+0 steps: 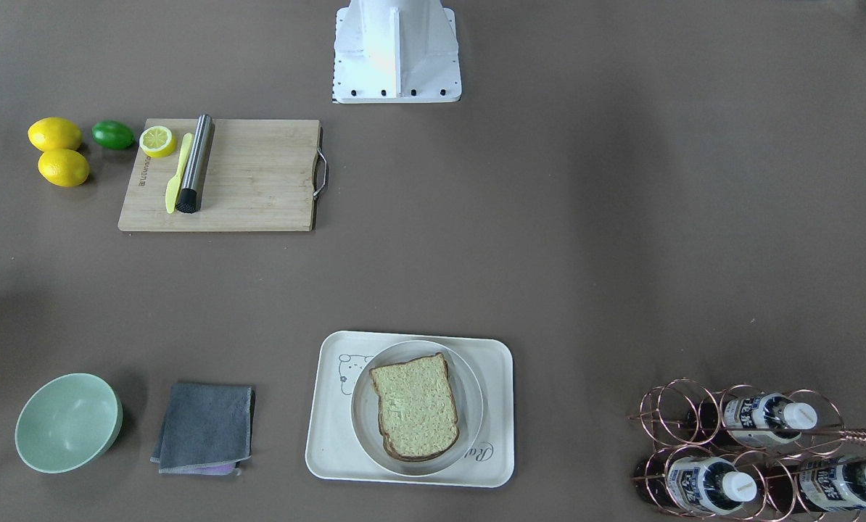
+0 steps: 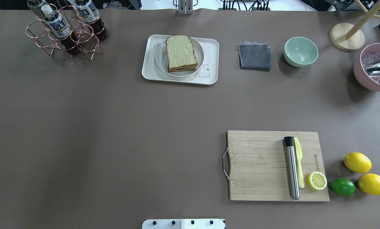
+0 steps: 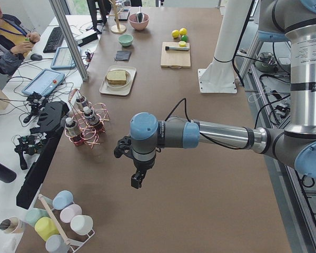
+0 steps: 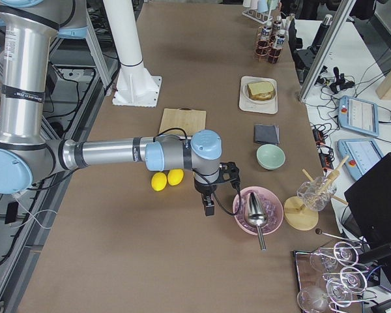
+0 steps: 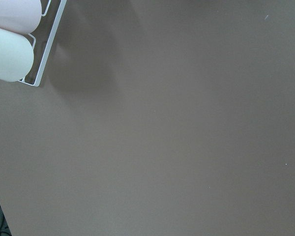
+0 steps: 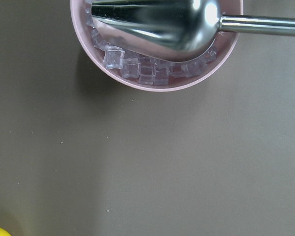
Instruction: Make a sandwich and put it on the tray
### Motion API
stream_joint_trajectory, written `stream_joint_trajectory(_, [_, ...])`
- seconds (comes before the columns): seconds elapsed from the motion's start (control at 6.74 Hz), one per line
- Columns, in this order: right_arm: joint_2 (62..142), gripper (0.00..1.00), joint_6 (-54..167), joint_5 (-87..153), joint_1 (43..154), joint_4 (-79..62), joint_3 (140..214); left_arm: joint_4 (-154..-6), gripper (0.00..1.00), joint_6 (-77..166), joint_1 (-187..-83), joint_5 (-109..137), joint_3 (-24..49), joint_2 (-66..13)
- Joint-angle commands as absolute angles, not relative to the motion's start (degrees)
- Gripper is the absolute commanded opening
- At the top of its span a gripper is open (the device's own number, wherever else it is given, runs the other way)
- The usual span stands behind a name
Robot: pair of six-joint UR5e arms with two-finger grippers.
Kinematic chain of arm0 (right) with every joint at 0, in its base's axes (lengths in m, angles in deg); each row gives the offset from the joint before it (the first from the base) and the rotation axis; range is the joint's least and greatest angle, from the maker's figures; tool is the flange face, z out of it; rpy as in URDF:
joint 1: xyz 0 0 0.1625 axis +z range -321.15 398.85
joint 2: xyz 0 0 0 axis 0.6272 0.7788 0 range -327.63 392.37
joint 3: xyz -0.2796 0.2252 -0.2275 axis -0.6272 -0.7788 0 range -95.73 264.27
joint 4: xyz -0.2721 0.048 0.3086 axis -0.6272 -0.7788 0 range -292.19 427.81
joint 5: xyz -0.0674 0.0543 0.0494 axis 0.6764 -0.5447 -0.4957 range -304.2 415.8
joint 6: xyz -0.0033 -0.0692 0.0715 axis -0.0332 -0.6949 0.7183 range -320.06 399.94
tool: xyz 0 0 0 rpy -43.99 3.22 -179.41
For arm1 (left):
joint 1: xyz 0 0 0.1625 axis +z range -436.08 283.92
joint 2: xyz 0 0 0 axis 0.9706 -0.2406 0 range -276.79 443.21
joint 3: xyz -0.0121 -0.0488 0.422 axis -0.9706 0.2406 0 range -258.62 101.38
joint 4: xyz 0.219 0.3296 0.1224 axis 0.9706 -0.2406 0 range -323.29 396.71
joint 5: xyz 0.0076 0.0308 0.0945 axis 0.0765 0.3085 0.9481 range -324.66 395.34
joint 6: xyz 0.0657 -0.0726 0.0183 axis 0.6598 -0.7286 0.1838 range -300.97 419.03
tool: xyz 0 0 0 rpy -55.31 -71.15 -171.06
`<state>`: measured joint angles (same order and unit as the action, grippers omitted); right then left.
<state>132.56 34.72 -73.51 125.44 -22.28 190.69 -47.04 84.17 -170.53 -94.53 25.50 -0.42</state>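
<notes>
Brown worktop [image 2: 113,127], and the sandwich [image 2: 181,53] looks pretty much done already.
Bread's stacked on the round plate [image 2: 159,58], which sits in the cream tray [image 2: 150,68]. Egg isn't visible, I'd guess it's tucked between the slices. Left pincer [image 3: 136,181] and right pincer [image 4: 209,207] both hang well away with nothing in them that I can make out. Open or closed, can't tell. Nothing obvious left to do, I'd say.
</notes>
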Motion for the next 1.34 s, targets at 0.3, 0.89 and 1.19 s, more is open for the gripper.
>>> stream_joint_trajectory(0.3, [132.6,1.00,34.8,-73.6,125.5,-22.2,190.8,-46.7,0.97,83.9,-171.0,-93.8,27.6,-0.4])
stream_joint_trajectory(0.89, [132.7,1.00,35.0,-74.1,125.4,-22.3,190.8,-46.4,0.97,84.4,-171.4,-94.3,27.8,-0.3])
stream_joint_trajectory(1.19, [132.9,1.00,35.0,-74.3,125.4,-21.9,190.6,-46.4,0.97,84.2,-171.4,-94.3,27.8,-0.3])
